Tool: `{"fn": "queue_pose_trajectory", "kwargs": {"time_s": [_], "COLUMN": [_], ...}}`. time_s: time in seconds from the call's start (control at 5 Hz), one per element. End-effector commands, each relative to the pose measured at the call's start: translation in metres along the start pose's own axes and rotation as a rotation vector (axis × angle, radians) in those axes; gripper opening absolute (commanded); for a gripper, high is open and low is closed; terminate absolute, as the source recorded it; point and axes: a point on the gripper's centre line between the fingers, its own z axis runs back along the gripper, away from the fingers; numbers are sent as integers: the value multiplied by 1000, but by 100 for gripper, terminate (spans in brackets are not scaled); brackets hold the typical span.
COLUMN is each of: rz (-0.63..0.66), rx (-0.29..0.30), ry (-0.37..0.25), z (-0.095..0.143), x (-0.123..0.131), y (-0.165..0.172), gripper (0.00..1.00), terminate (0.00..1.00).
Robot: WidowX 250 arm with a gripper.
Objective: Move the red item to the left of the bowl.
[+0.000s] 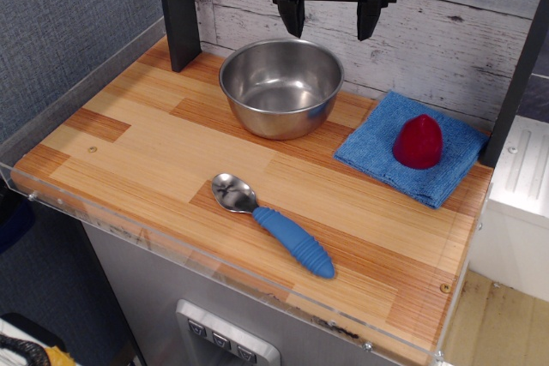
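The red item (pixel 418 141) is a small dark-red dome standing on a blue cloth (pixel 413 147) at the right of the wooden table. The shiny steel bowl (pixel 281 86) stands at the back middle of the table, left of the cloth, and is empty. My black gripper (pixel 330 16) hangs high above the bowl's right rim, near the back wall. Its two fingers point down, spread apart, with nothing between them. It is well up and to the left of the red item.
A steel spoon with a blue handle (pixel 274 221) lies in front of the bowl. A black post (pixel 178 8) stands at the back left, another at the right edge (pixel 521 66). A clear acrylic lip (pixel 214 272) runs along the table's front edge.
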Motion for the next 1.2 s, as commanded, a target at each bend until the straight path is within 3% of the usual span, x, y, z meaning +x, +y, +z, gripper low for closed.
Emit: {"fn": "queue_pose_trajectory", "kwargs": {"time_s": [0.0,0.6,1.0], "rz": [0,-75,-128], "rx": [0,-62,-102], "ry": [0,1,51], "z": [0,0,-21], "x": [0,-25,-47], "y": [0,-53,-79], "gripper": [100,100,100], "terminate": [0,0,0]}}
